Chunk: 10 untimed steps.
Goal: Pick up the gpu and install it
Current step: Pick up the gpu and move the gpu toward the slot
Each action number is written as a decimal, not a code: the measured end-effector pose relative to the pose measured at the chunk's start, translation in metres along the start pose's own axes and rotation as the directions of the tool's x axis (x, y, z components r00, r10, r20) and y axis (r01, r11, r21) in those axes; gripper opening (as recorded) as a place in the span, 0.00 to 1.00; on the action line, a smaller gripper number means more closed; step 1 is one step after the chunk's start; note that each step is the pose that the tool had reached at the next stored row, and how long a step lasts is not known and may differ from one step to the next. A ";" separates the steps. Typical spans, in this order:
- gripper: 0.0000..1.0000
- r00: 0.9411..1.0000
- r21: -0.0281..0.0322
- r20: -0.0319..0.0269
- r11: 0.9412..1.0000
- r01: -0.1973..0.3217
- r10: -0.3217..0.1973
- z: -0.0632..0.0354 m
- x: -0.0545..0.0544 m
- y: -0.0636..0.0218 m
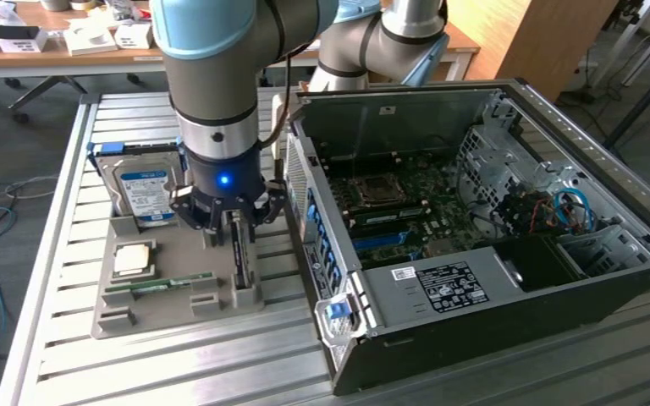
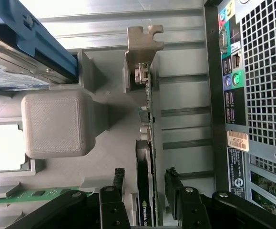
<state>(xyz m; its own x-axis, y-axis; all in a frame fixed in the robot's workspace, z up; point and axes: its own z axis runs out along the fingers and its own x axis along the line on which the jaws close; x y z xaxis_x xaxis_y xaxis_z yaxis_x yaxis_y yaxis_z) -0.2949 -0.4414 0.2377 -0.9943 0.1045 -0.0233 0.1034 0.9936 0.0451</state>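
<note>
- step in hand: the pick-up, at the point of the approach. the pincer [image 2: 145, 175] is down over the gpu [image 2: 146, 191], released and spread wide, one finger on each flat side of the card with a gap showing on both sides. nothing is gripped.
- the gpu stands on edge in a slot of the grey holder [image 1: 116, 320], its pale metal bracket [image 2: 144, 44] at the end away from the pincer. the holder lies on the slatted metal counter [image 1: 133, 368], just beside the computer case [image 1: 596, 173].
- as i judge it, a grasp here calls for the fingers to close squarely on the card's two faces, then a straight lift so it does not bind in the slot.
- the holder also carries a hard drive [image 1: 145, 190] upright, a cpu [image 1: 133, 258] lying flat, and a green memory stick [image 1: 167, 283].
- the case is open on its side, with the motherboard [image 1: 415, 211] bare inside.
</note>
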 end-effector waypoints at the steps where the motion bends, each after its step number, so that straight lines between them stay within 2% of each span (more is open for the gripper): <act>1: 0.47 1.000 0.000 0.000 1.000 0.000 0.000 0.0011 0.000 0.0000; 10: 0.47 1.000 0.000 0.000 1.000 0.000 0.000 0.0055 0.000 -0.0002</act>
<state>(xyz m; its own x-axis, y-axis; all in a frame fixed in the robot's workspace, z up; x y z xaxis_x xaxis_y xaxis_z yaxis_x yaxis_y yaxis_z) -0.2949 -0.4414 0.2322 -0.9943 0.1045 -0.0232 0.1034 0.9936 0.0451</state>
